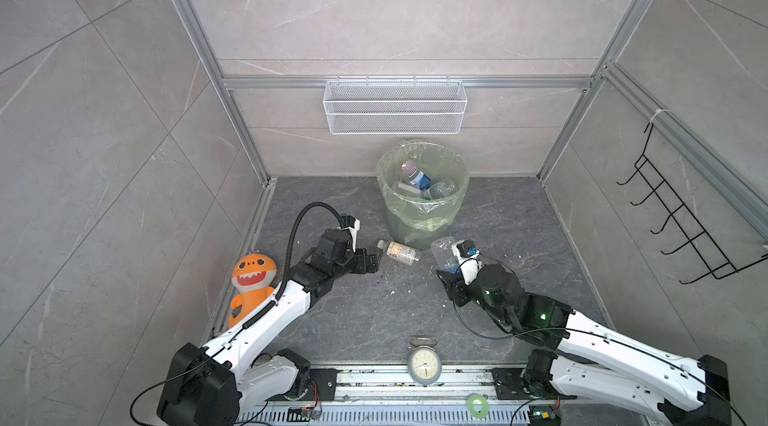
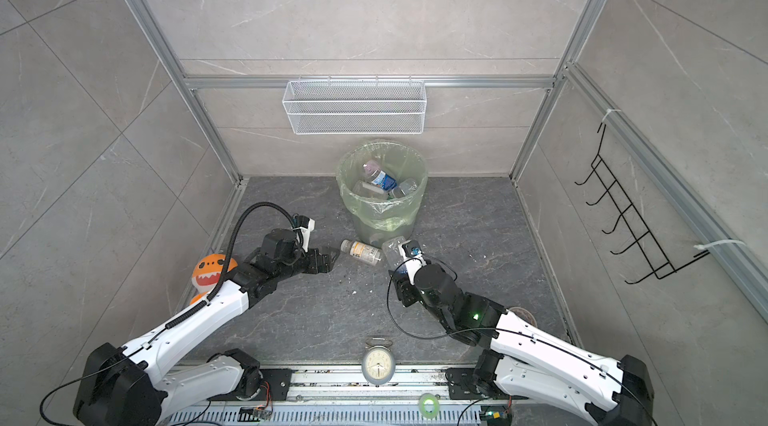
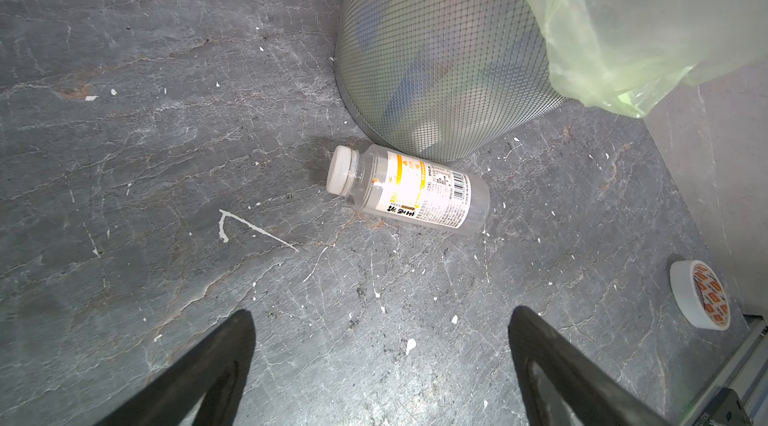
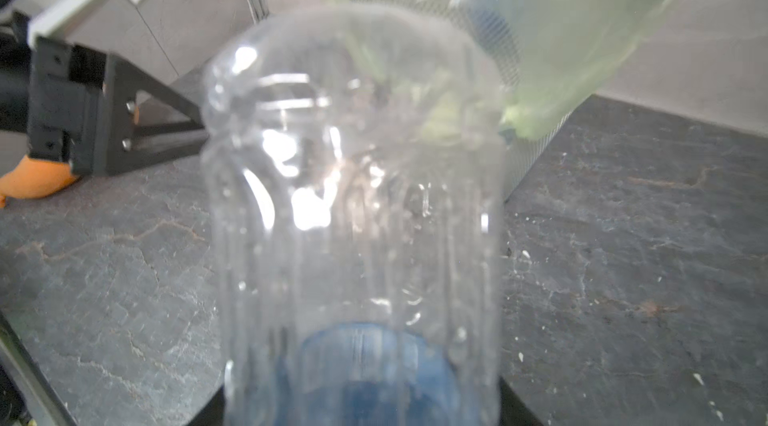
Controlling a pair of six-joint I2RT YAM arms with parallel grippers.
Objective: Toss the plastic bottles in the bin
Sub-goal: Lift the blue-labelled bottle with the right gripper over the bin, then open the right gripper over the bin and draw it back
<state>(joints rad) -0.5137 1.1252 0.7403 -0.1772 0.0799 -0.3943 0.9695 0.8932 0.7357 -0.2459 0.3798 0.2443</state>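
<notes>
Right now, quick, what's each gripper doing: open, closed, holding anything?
Left gripper: open, holding nothing.
Right gripper: shut on the clear bottle, near its blue-capped end.

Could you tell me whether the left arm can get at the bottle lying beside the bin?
Probably yes: the bottle lies on bare floor just ahead of the left arm's open jaws, nothing between; the bin sits close behind.

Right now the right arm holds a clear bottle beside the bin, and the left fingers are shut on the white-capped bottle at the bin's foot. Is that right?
Not the left fingers: the left wrist view shows them open, the white-capped bottle lying free on the floor at the bin's foot. The right gripper does hold the clear bottle.
</notes>
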